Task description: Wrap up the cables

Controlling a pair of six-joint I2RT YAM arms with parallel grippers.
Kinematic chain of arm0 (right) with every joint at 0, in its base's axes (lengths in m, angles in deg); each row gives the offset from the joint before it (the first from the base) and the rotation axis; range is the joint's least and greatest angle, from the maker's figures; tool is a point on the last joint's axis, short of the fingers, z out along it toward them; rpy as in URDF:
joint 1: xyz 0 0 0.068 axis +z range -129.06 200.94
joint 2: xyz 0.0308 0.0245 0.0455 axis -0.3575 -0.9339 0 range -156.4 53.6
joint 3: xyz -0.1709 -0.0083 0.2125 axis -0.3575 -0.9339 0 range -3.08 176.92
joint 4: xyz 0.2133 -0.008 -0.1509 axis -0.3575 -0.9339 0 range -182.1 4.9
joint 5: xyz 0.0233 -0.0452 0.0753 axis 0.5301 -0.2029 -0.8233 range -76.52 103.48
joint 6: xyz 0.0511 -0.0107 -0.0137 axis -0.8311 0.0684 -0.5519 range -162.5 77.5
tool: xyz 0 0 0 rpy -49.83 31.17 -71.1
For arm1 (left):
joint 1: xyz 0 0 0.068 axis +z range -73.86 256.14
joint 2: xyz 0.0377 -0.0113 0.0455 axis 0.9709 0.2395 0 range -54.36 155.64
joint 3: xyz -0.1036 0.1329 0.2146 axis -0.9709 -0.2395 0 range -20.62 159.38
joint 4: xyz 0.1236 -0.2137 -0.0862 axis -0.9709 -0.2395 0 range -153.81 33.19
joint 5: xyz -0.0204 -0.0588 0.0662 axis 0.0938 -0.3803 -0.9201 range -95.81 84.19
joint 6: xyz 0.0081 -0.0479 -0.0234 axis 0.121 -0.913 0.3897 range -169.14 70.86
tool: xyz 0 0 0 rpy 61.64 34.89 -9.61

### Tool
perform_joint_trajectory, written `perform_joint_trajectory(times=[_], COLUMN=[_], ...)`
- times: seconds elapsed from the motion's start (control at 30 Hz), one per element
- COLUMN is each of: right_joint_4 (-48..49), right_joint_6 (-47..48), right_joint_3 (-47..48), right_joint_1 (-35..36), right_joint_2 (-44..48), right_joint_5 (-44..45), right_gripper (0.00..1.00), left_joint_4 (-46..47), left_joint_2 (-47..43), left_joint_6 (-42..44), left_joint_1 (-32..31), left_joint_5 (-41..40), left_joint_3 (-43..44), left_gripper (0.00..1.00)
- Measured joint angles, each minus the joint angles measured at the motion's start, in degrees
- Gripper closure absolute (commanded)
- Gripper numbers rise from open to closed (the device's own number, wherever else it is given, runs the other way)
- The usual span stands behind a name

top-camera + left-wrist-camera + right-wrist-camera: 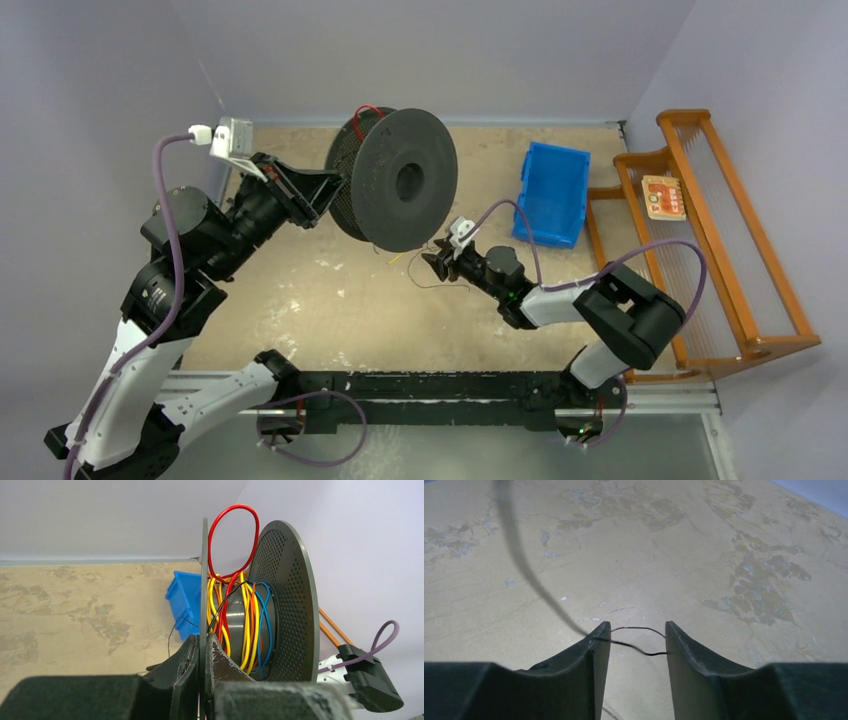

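Red, yellow and orange cables [235,617] lie wound on the black spool [405,180], gripped by its rim in the closed left hand [204,655]; on the spool's near side, a black strand [629,647] runs crosswise between the fingers [589,672] of the open right hand [638,641].

1. A black spool [405,180] hangs with its flanges upright at 12 o'clock over the tan table [300,300].
2. A blue bin [553,195] sits at 2 o'clock.
3. A wooden rack [745,350] stands at 3 o'clock, bearing an orange card [663,197].
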Motion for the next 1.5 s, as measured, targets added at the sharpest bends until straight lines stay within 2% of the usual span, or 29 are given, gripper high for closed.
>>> perform_joint_trajectory(times=[0.1,0.23,0.5,0.7,0.87,1.03,1.3,1.5], right_joint_4=[0.59,1.77,1.90,2.86,-1.16,-5.11,-9.79,-17.20], right_joint_6=[-0.50,-1.18,-2.80,-7.72,-11.32,-13.07,-16.06,-16.61], right_joint_3=[1.22,1.77,1.77,-1.68,-5.16,-5.27,-5.22,-2.82], right_joint_1=[-0.63,-1.07,-1.29,-1.14,0.87,7.37,16.39,24.92], right_joint_2=[-1.44,-2.38,-2.45,-2.27,1.44,6.97,7.48,9.11], right_joint_5=[-0.79,-1.73,-3.69,-3.30,-0.92,2.95,6.29,9.79], right_gripper=[0.72,0.99,1.00,1.00,1.00,1.00,1.00,1.00], left_joint_4=[0.00,0.00,-0.11,-1.75,-3.41,-3.41,-2.12,-0.39], left_joint_2=[0.02,0.02,0.00,0.09,0.74,1.05,1.66,2.47], left_joint_6=[-0.02,-0.13,-1.55,-1.88,-0.72,0.57,1.62,4.02], left_joint_1=[0.00,0.00,-0.02,-0.04,-0.04,-0.04,-0.04,-0.04], left_joint_5=[0.24,0.35,-3.58,-11.04,-17.66,-22.77,-30.36,-37.13], left_joint_3=[0.37,0.70,0.85,0.85,0.74,-1.18,-4.09,-5.42], left_gripper=[1.00,1.00,1.00,1.00,1.00,1.00,1.00,1.00])
